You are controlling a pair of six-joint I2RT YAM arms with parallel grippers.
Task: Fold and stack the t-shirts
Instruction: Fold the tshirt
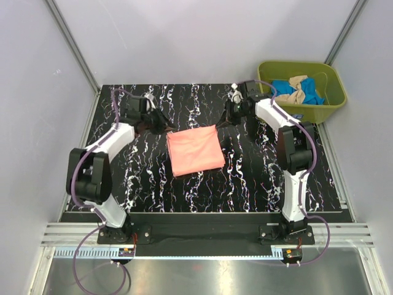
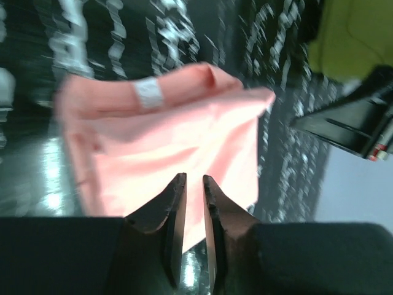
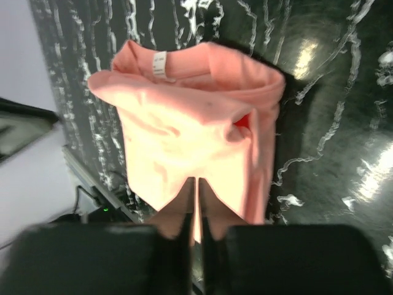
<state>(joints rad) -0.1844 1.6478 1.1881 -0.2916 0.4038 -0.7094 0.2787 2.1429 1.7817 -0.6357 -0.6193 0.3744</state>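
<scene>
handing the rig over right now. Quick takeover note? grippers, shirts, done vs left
Left gripper: empty, fingers a narrow gap apart, near the far left corner of the salmon-pink t-shirt.
Right gripper: empty, fingers nearly together, near its far right corner.
Salmon-pink t-shirt: folded to a rough rectangle, flat mid-table.
Blue t-shirt and beige t-shirt: bunched in the olive-green tub, far right.
Done: pink fold.
Left: fold the blue and beige ones, then stack.

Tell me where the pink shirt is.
Top view: the pink shirt lies folded on the table between the left pincer and right pincer, green tub far right.
</scene>
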